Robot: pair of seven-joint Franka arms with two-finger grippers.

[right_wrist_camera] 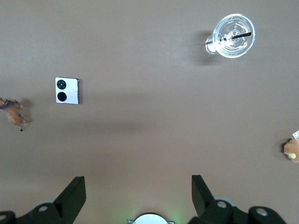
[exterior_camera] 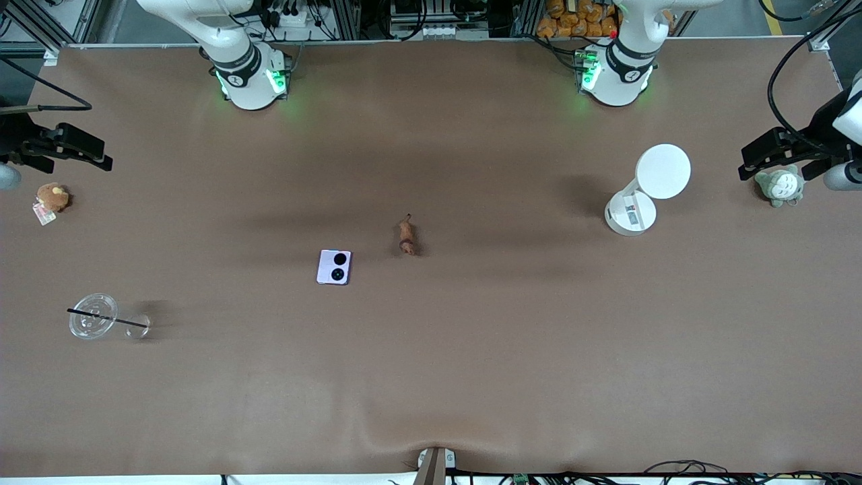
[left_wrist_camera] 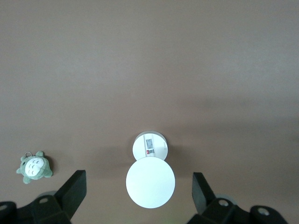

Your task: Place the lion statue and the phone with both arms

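The lion statue (exterior_camera: pixel 407 236), a tiny reddish-brown figurine, lies near the middle of the table; it also shows in the right wrist view (right_wrist_camera: pixel 13 114). The phone (exterior_camera: pixel 334 267), pale lavender with two black camera circles, lies flat beside it, toward the right arm's end and slightly nearer the front camera; it also shows in the right wrist view (right_wrist_camera: pixel 67 90). My right gripper (right_wrist_camera: pixel 138 182) is open and empty, high over the table close to its own base. My left gripper (left_wrist_camera: pixel 138 179) is open and empty, high over a white round-topped stand (left_wrist_camera: pixel 150 179).
The white stand (exterior_camera: pixel 646 188) is toward the left arm's end, with a grey-green plush (exterior_camera: pixel 780 186) beside it. A brown plush with a tag (exterior_camera: pixel 52 197) and a clear cup with a black straw (exterior_camera: pixel 94 316) sit toward the right arm's end. My black grippers reach in at both table ends.
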